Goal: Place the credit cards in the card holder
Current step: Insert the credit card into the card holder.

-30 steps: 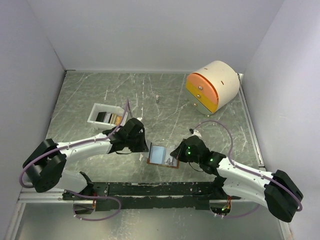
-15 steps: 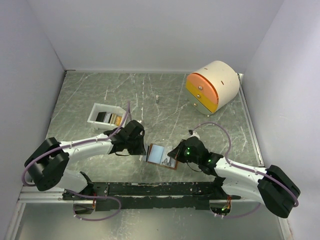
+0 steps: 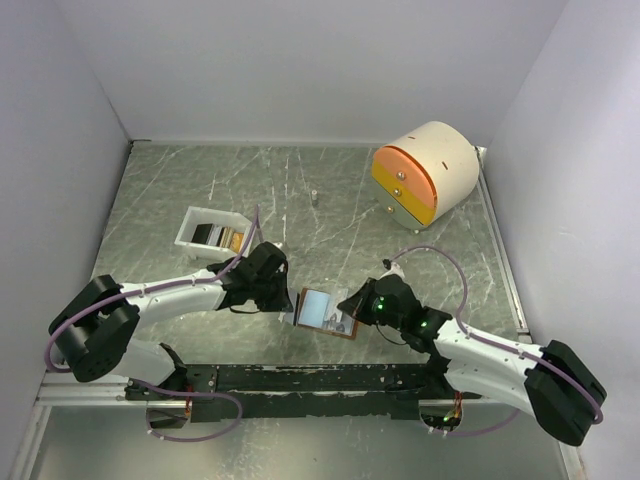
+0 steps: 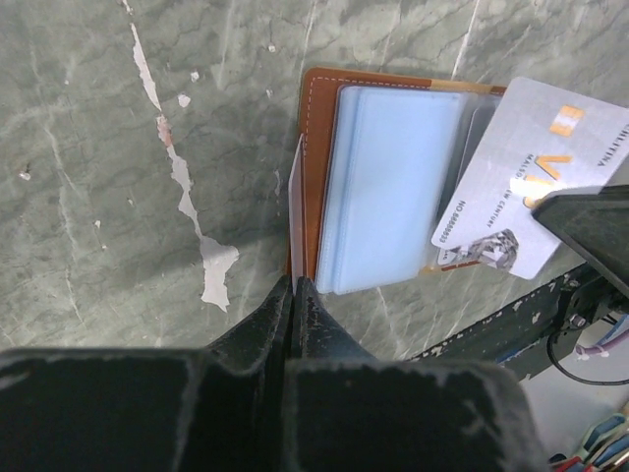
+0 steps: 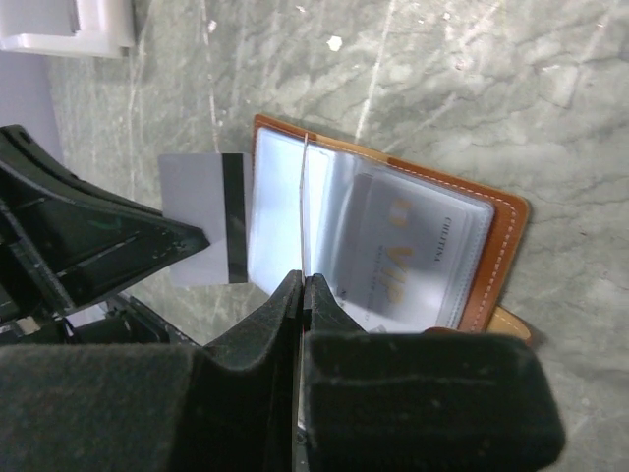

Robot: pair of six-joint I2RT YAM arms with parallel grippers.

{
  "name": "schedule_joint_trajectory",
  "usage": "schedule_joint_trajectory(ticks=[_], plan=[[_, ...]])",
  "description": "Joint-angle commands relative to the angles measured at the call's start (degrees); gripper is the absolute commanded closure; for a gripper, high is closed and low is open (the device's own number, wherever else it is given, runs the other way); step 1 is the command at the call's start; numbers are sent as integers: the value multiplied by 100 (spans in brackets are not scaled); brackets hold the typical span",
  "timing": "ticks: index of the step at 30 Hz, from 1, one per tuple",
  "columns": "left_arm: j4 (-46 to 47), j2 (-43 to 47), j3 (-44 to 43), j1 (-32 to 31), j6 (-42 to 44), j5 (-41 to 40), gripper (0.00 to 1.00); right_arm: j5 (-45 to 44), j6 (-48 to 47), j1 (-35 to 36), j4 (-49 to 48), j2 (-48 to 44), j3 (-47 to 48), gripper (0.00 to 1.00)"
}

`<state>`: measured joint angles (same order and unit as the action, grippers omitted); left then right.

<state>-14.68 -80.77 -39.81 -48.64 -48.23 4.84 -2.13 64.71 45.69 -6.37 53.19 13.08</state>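
- Left gripper [image 4: 295, 287] is clamped on a silver-grey striped card [image 5: 197, 218] beside the open card holder [image 5: 508, 236].
- Right gripper [image 5: 301, 283] pinches a gold-lettered silver card [image 5: 302, 197].

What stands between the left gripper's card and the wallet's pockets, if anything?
Nothing visible. The grey card, pinched in the left gripper, sits at the wallet's edge; the right gripper holds a silver card up.

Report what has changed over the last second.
Almost nothing: the right arm swayed slightly left, then back. The left claw stays shut on the black-striped silver-grey plastic card, the right claw on the gold-lettered silver plastic card, at the open brown leather-look wallet, unmoved.
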Motion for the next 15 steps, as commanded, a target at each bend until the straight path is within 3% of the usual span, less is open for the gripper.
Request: schedule_joint_trajectory(ticks=[1,15], plan=[[82,26,187,-16,-87,211,93,-144,35,-51,0,86,-132,100],[137,-12,328,-93,-281,351,93,24,89,-314,-158,-29,-342,100]])
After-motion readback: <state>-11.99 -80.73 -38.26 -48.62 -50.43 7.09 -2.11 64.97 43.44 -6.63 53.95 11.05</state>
